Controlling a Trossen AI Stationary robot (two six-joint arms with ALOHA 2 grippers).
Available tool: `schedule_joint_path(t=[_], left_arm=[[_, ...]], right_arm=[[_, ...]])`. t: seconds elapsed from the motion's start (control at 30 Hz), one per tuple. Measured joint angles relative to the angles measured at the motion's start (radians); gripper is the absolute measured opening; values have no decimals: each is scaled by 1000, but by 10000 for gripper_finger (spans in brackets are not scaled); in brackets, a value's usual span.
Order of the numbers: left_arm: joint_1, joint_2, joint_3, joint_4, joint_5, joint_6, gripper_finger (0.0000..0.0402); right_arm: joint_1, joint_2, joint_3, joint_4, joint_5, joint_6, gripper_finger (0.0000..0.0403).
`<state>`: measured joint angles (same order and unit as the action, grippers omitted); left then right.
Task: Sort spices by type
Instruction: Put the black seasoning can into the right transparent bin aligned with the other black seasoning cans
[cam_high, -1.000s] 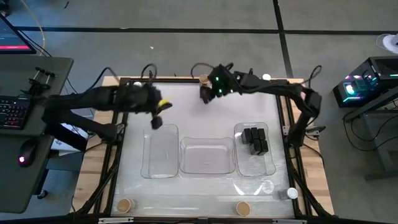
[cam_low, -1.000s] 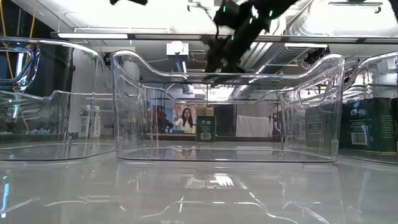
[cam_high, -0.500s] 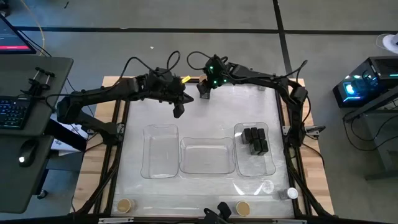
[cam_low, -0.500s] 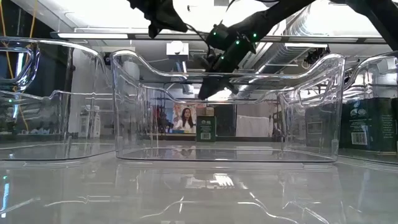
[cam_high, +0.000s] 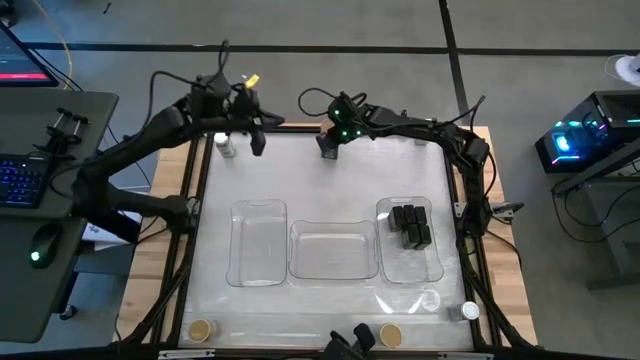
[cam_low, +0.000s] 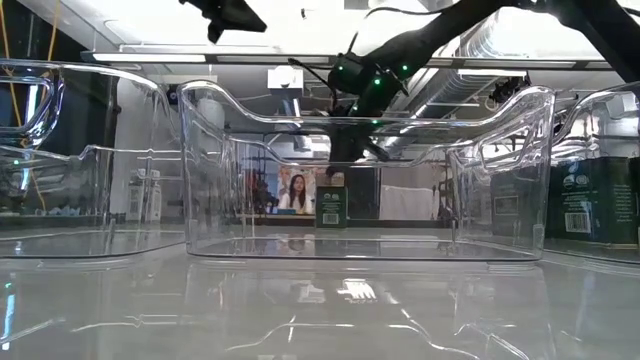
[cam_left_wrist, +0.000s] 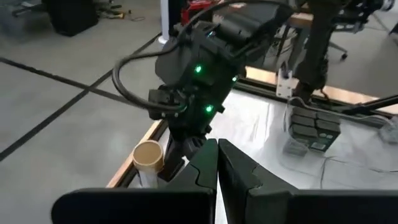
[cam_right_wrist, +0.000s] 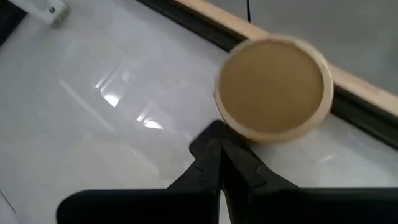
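Note:
My right gripper (cam_high: 328, 146) is shut at the table's far edge, its fingertips (cam_right_wrist: 216, 138) right beside a round tan-topped container (cam_right_wrist: 273, 87) that stands upright on the table; the container also shows in the left wrist view (cam_left_wrist: 149, 157). My left gripper (cam_high: 257, 143) is shut and empty (cam_left_wrist: 216, 163), up over the far left corner next to a white-lidded jar (cam_high: 225, 146). Several black boxy containers (cam_high: 411, 224) stand in the right tray (cam_high: 432, 262). My right gripper's shut fingertips stand against the near side of the tan-topped container (cam_right_wrist: 239, 134), coming slanting down from above. I cannot tell whether they touch it. The container stands upright on the table.
Three clear trays stand in a row mid-table: left (cam_high: 258, 275), middle (cam_high: 333, 270) and right. Two tan-topped containers (cam_high: 202, 329) (cam_high: 390, 335) and a clear jar (cam_high: 468, 311) stand along the near edge. The dark table frame (cam_high: 300, 127) runs just behind the grippers.
My left gripper has swung from above the left tray toward the far edge and then to the far left corner, staying high. My right gripper has moved a little toward the far edge and come down beside the tan-topped container.

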<state>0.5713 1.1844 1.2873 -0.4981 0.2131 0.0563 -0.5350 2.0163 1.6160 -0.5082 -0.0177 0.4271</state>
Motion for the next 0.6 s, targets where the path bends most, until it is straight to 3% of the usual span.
schedule_joint_path(t=[0.13, 0.43, 0.6], left_arm=[[32, 0, 0, -5, 74, 7, 0], [40, 25, 0, -4, 95, 4, 0], [40, 30, 0, -21, 95, 1, 0]], right_arm=[[2, 1, -33, -5, -15, 19, 1], [5, 0, -61, 26, 35, 42, 0], [17, -2, -60, -13, -43, 2, 0]])
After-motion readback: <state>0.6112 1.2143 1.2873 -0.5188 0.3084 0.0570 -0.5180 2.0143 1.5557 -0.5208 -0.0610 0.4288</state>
